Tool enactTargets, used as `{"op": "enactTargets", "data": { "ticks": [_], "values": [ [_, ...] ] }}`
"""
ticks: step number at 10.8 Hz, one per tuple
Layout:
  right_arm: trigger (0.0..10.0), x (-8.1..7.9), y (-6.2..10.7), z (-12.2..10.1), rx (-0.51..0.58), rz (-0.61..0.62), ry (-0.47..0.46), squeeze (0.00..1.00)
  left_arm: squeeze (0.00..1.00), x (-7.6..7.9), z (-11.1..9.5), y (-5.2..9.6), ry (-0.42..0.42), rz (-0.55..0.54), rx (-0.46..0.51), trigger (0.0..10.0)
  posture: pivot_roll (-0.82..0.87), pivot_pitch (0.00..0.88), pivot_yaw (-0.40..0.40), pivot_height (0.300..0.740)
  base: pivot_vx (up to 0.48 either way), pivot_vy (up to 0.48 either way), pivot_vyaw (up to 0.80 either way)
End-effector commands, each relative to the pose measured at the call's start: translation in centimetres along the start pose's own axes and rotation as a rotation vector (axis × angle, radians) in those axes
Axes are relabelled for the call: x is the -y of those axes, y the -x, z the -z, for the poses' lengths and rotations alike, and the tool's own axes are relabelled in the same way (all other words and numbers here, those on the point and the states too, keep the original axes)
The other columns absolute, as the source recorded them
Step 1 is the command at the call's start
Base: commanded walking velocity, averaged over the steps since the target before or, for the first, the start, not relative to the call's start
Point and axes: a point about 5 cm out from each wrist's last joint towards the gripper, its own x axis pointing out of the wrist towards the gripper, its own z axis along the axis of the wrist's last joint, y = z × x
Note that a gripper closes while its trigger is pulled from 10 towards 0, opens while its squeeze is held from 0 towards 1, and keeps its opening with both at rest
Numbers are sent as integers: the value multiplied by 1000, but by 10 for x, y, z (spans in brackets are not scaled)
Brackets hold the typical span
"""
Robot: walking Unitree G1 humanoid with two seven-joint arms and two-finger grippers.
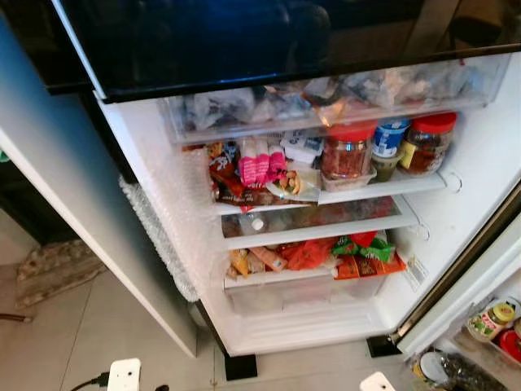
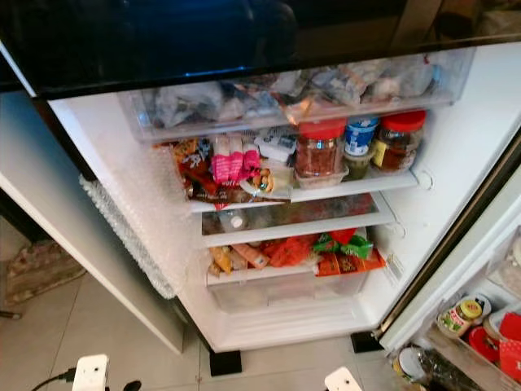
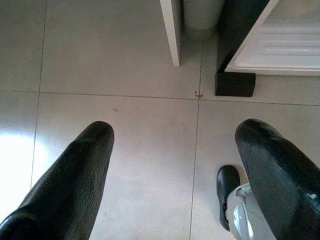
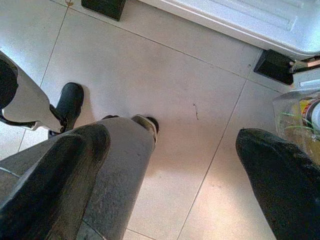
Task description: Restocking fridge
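Observation:
The fridge (image 1: 488, 155) stands open in front of me, its shelves crowded. A clear drawer (image 1: 326, 102) of bagged food is at the top. Below it a shelf carries two red-lidded jars (image 1: 348, 151), a blue-lidded tub (image 1: 391, 137) and pink packets (image 1: 259, 163). Red, orange and green packets (image 1: 350, 252) lie on the lowest shelf. My left gripper (image 3: 177, 129) hangs open over the floor tiles near the fridge's base, holding nothing. My right gripper (image 4: 172, 135) is also open and empty above the floor.
The fridge door (image 1: 73, 204) swings out on the right. A door rack (image 1: 488, 326) with jars and bottles is at the lower right. My black feet (image 3: 227, 182) stand on pale tiles (image 3: 125, 65). A mat (image 1: 53, 269) lies at the left.

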Motion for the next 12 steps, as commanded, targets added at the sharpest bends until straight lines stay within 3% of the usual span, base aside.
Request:
{"op": "enactTargets", "data": {
  "ticks": [1,6,12],
  "values": [
    [10000,-7,0,10,-34,-24,-8,0,0,-4,8,2,-15,-5,-29,10000,-125,0,85,740,0,262,0],
    [10000,-9,0,12,-53,-26,26,0,0,-7,9,3,-29,-5,-33,10000,-131,0,93,740,0,260,0],
    [10000,-3,1,13,-58,34,-31,0,0,-4,7,2,-12,-4,-27,10000,-121,0,82,740,0,219,-77]
  ]
}}
